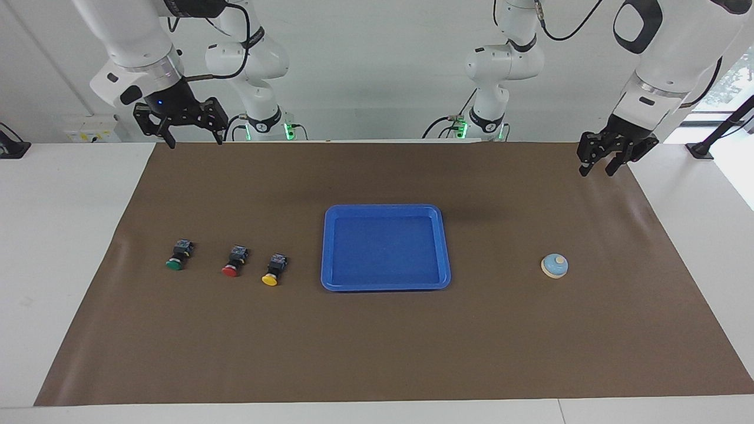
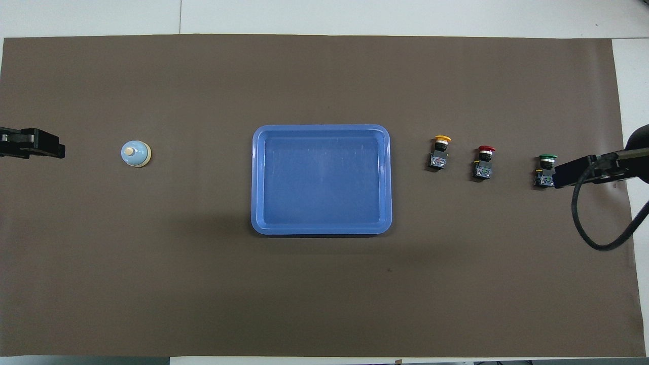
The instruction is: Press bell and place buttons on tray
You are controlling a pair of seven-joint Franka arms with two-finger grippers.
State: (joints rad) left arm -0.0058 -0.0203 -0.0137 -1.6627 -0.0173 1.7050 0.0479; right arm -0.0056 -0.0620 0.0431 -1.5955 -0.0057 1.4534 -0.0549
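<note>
mat: matt brown sheet, paper-like, faint creases near its ends
tray: smooth blue plastic, slight sheen
bell: smooth light-blue dome, tan knob, cream rim
buttons: black plastic bodies, glossy green, red and yellow caps
table: smooth white, matt
arms: glossy white shells

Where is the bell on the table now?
The bell sits alone on the brown mat toward the left arm's end of the table, beside the blue tray with a clear gap between them; no gripper touches it.
</note>
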